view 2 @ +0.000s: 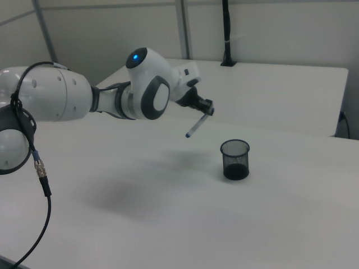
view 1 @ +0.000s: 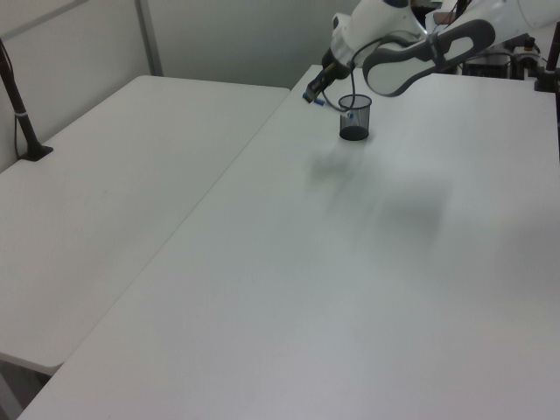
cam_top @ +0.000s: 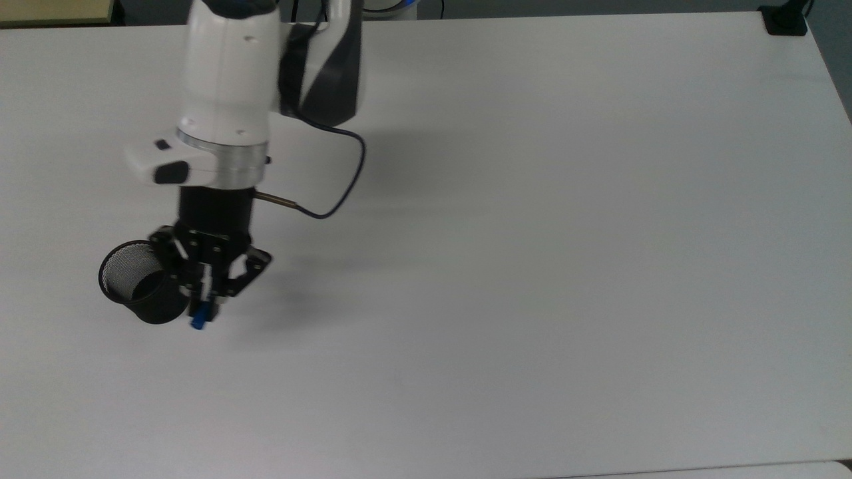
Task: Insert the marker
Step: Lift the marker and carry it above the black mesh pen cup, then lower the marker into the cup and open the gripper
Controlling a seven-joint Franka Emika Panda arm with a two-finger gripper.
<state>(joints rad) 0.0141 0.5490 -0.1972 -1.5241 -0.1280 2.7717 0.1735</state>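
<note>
Top view: the gripper (cam_top: 208,293) is closed on the marker (cam_top: 201,313), whose blue end pokes out below the fingers, just beside the cup (cam_top: 143,281) on the top view's right. The table (cam_top: 532,266) is bare around them.

Left view: the arm holds the marker (view 1: 312,94) tilted in the air, up and to the left view's left of the cup (view 1: 354,117), not over its mouth.

Right view: the marker (view 2: 196,125) hangs slanted from the gripper (view 2: 205,110), blue tip lowest, well above the table and short of the cup (view 2: 235,159).

The carrying step looks to be in hand. Next, I judge, the tip must be brought over the rim, stood more upright, lowered inside and let go.
</note>
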